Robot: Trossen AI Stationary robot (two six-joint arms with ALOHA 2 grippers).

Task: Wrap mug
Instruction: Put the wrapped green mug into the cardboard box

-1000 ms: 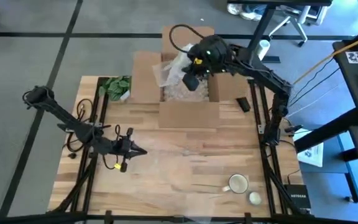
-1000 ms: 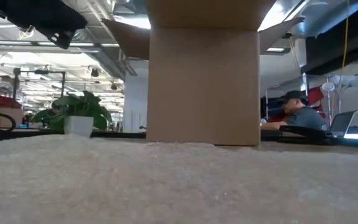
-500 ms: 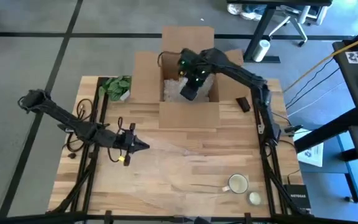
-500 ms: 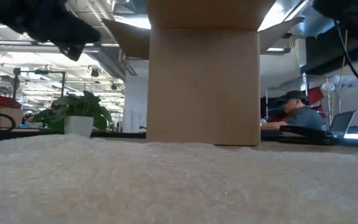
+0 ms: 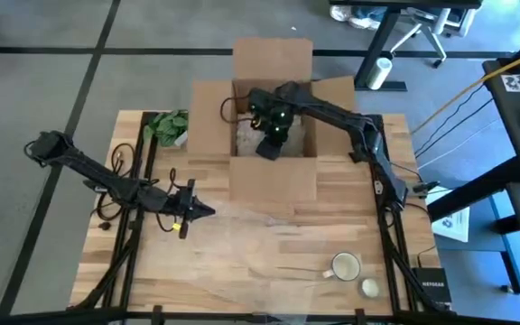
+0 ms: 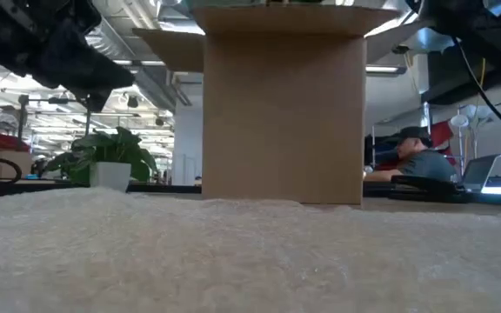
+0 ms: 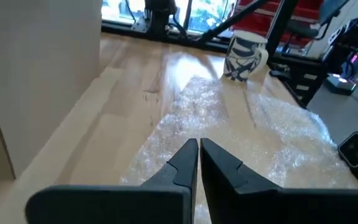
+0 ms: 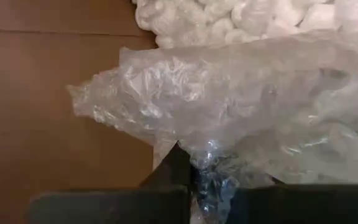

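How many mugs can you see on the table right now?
1. The mug stands on the table's near right part, beside the bubble wrap sheet; the left wrist view shows it upright. The cardboard box could hide others.

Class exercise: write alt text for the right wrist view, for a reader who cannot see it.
The right gripper is shut on a crumpled wad of clear bubble wrap inside the cardboard box. White packing peanuts lie beyond the wrap, against the box's brown wall.
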